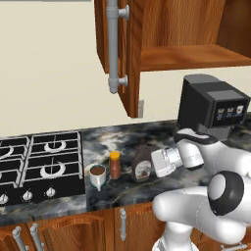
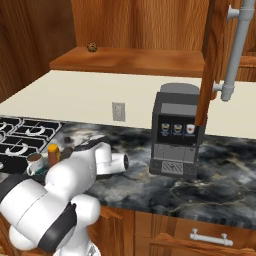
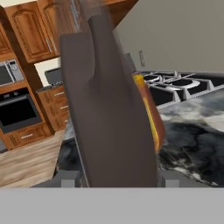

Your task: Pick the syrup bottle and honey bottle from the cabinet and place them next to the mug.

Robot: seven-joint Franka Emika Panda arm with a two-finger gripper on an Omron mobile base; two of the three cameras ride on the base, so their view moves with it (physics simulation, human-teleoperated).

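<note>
Where the gripper (image 1: 149,165) reaches in from the right, low over the dark marble counter (image 1: 147,137), the syrup bottle (image 1: 142,164) stands between its jaws, which are clenched on the bottle's wide brown body; in the hand view that body (image 3: 109,109) rises right in front of the jaws, leaning a little to one side as the camera sees it. Just past the jaws, on the far side of the held bottle, stands the honey bottle (image 1: 114,164), upright with its orange-yellow cap, and a sliver of it (image 3: 151,118) peeks out from behind the syrup bottle in the hand view. Just beyond that again sits the mug (image 1: 98,176), close beside the honey bottle, at the edge of the gas hob (image 1: 39,162). Behind the arm, on the side away from the jaws, a dark coffee machine (image 1: 211,105) sits on the counter. High above the jaws hangs the cabinet (image 1: 171,44), its door (image 1: 125,54) swung open with the long grey bar handle (image 1: 113,46) facing the room.
</note>
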